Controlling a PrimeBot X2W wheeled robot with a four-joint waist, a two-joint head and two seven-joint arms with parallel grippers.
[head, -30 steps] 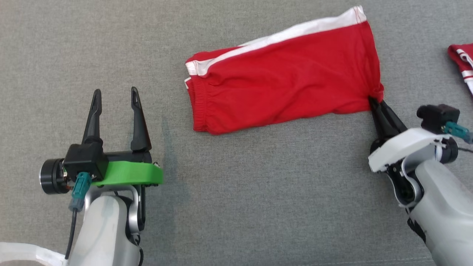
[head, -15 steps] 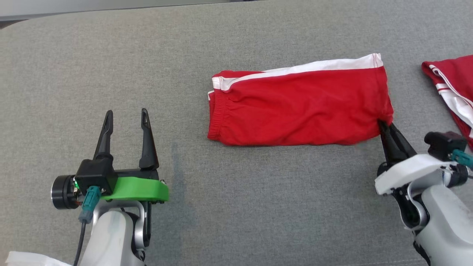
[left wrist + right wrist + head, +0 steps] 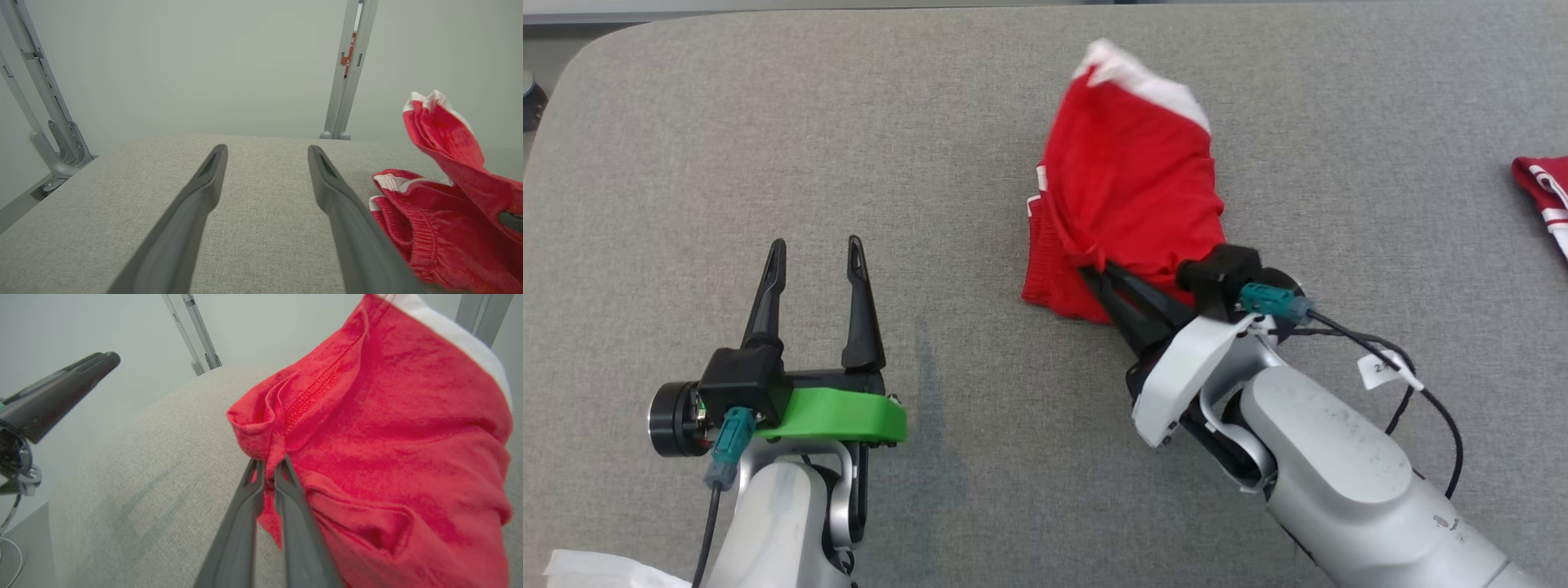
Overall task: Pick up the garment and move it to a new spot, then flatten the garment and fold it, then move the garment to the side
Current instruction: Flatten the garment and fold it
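The garment (image 3: 1131, 196) is a pair of red shorts with a white side stripe, on the grey padded table. My right gripper (image 3: 1092, 272) is shut on its hem and holds that end lifted and folded back over the waistband half, which still lies on the table. The right wrist view has the pinched red hem (image 3: 269, 455) between the closed fingers. In the left wrist view the shorts (image 3: 445, 204) rise at the right. My left gripper (image 3: 817, 245) hovers open and empty to the left of the garment, fingers pointing away from me.
A second red and white garment (image 3: 1543, 196) lies at the table's right edge. The grey table (image 3: 768, 122) has a rounded far-left corner. Metal frame posts (image 3: 347, 69) stand behind the table. A white part of my left arm shows at the lower left.
The right gripper has lifted the garment's right end and carried it left over the rest, so the flat shorts now stand bunched up. The head camera has shifted. The left gripper stays open.
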